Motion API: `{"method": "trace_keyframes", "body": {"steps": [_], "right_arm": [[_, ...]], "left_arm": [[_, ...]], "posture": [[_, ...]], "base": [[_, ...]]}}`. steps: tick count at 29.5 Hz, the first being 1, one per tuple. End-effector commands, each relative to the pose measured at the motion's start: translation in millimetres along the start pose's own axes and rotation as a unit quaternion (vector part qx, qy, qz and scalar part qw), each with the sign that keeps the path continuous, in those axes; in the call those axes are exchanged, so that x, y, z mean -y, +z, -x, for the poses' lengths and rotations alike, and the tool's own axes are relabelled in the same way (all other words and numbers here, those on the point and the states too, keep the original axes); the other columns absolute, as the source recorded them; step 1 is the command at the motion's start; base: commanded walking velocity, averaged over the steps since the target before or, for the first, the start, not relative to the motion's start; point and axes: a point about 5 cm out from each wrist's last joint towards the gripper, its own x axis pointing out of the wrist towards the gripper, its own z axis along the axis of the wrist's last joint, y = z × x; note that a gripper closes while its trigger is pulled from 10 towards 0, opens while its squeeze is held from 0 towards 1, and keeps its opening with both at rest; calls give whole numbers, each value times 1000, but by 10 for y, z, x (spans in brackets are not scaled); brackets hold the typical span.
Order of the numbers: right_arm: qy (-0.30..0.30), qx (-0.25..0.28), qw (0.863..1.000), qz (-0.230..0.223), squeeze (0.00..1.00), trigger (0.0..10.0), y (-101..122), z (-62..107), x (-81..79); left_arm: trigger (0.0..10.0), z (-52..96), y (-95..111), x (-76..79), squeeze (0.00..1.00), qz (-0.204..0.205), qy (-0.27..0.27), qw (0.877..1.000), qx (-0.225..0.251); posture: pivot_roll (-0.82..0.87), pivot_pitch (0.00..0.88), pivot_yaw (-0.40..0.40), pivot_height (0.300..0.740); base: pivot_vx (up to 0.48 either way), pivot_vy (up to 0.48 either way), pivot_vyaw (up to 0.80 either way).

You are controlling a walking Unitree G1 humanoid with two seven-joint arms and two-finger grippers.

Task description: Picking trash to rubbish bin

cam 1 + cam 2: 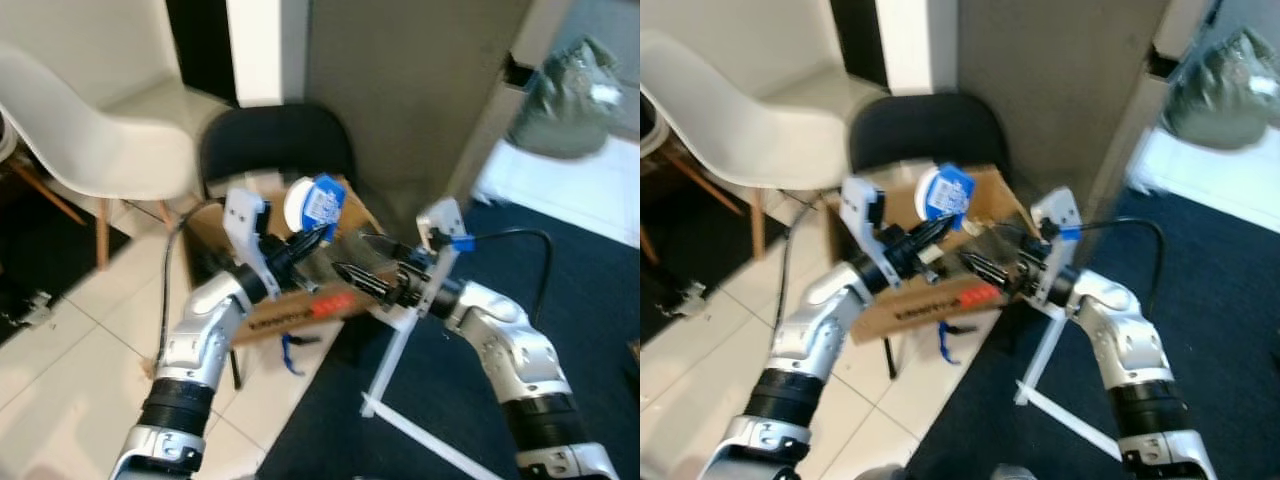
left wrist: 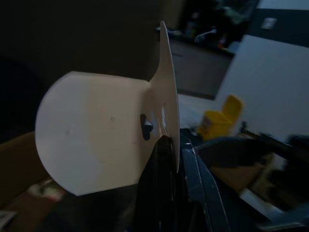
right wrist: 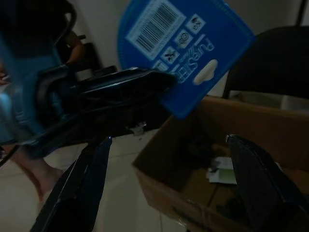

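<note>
A round blue and white packaging card [image 1: 315, 203] is held above an open cardboard box [image 1: 300, 308] with red print on its side. My left gripper [image 1: 312, 238] is shut on the card's lower edge; in the left wrist view the card's white back [image 2: 96, 130] is pinched between the black fingers [image 2: 161, 159]. The right gripper [image 1: 352, 258] hovers open just right of the card, over the box's right side. In the right wrist view the blue card [image 3: 188, 43] hangs ahead of the spread fingers [image 3: 91, 179], with paper scraps inside the box [image 3: 219, 169].
A black chair [image 1: 275, 140] stands right behind the box and a white chair [image 1: 100, 130] to the left. White strips lie on the dark blue carpet [image 1: 400, 440] at the right. A grey-green bag [image 1: 570, 100] sits at the far right. A cable [image 1: 165, 290] runs down beside the box.
</note>
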Motion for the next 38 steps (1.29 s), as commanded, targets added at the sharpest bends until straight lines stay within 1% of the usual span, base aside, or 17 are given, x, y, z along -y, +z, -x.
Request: {"method": "trace_keyframes", "body": {"steps": [1,5,6,7,10,11,12,13,16,21,22,23,24,28,36,37,38], "right_arm": [[-6,-3,1000,15,0,10000,26,49,30],[-5,-5,1000,16,0,10000,20,51,29],[-4,-6,1000,16,0,10000,19,51,29],[-4,-7,1000,16,0,10000,15,53,29],[-4,-7,1000,15,0,10000,12,54,30],[-4,-7,1000,15,0,10000,12,54,30],[-4,-7,1000,14,0,10000,9,54,30],[-4,-7,1000,14,0,10000,6,55,30],[-4,-8,1000,15,0,10000,3,58,33],[-4,-12,1000,18,0,10000,1,62,38],[-3,-13,1000,20,0,10000,1,63,38],[-1,-17,1000,26,0,10000,2,65,39],[1,-21,999,33,0,10000,2,69,41],[4,-27,999,43,0,10000,3,77,44],[5,-27,999,44,0,10000,0,79,43],[5,-26,999,44,0,10000,1,78,44],[4,-26,999,44,0,10000,3,78,45]], "left_arm": [[10000,9,5,-7,0,-10,12,1000,-3],[10000,37,-10,-75,0,-15,54,998,-11],[10000,46,-21,-109,0,-14,73,997,-16],[10000,74,-57,-198,0,-4,120,992,-28],[10000,108,-104,-293,0,29,167,985,-38],[10000,108,-104,-293,0,29,167,985,-38],[10000,123,-181,-343,0,61,182,980,-61],[10000,121,-222,-350,0,75,181,978,-75],[10000,103,-264,-342,0,87,172,977,-91],[10000,94,-294,-334,0,107,171,975,-96],[10000,95,-294,-335,396,108,171,975,-96],[10000,91,-293,-335,839,109,173,974,-97],[10000,88,-292,-335,1000,109,174,974,-97],[10000,82,-291,-336,1000,112,175,973,-100],[10000,76,-277,-351,1000,110,177,973,-102],[10000,73,-265,-351,753,104,176,974,-100],[10000,67,-249,-346,404,97,173,975,-96]], "posture": [[-83,0,-25,740],[-82,0,-26,740],[-82,0,-26,740],[-78,0,-27,740],[-78,0,-27,740],[-78,0,-27,740],[-72,0,-30,740],[-73,0,-30,740],[-76,0,-29,740],[-74,0,-33,740],[-74,0,-33,740],[-75,0,-32,740],[-75,0,-32,740],[-74,0,-33,740],[-71,0,-35,740],[-73,0,-33,740],[-74,0,-32,740]], "base": [[480,0,0],[480,0,0],[480,0,0],[480,0,0],[203,0,0],[0,0,0],[0,0,0],[0,0,0],[0,0,0],[0,0,0],[0,0,0],[0,0,0],[0,0,0],[0,0,0],[0,0,0],[0,0,0],[0,0,0]]}}
